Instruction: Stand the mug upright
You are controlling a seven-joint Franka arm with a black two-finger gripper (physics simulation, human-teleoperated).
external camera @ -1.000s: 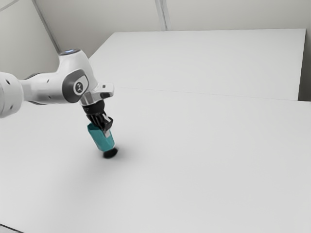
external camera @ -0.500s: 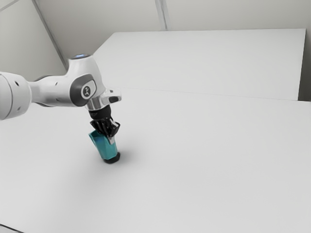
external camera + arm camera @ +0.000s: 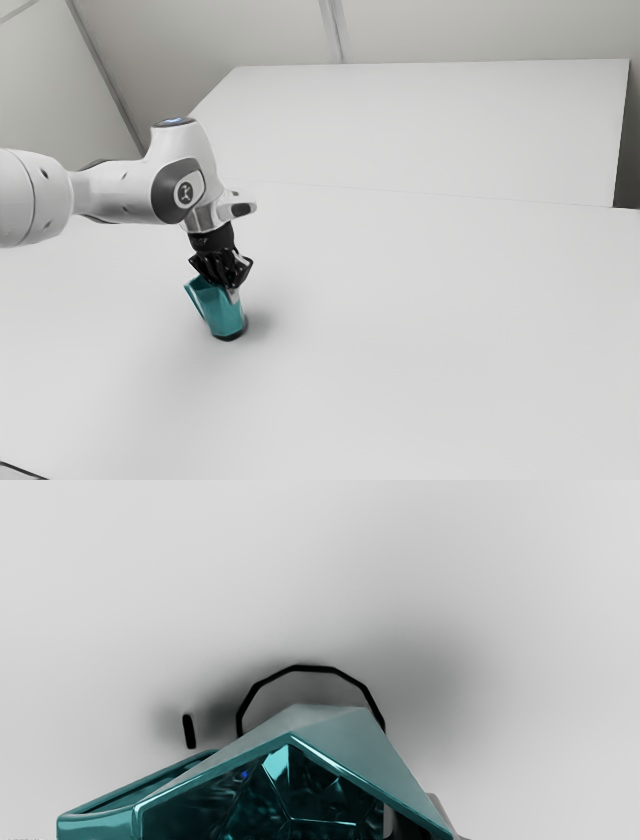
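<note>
the gripper [image 3: 229, 285] is pointing down over the table [image 3: 450, 330], and it is clasping the mug [image 3: 222, 313] by its wall near the rim, one finger [image 3: 438, 807] lying outside the wall and the other reaching inside. the teal mug is standing nearly upright below the gripper, its mouth facing up and leaning a little toward the exterior view's left, with its dark base sitting low at the tabletop; whether that base is resting flat is hard to tell from here. the handle [image 3: 95, 822] is jutting out from the mug toward the exterior view's left. a thin black outline [image 3: 314, 668] is curving around part of the base, and a short black mark [image 3: 189, 731] is showing near the handle. the white arm [image 3: 115, 190] is reaching in from the exterior view's left.
</note>
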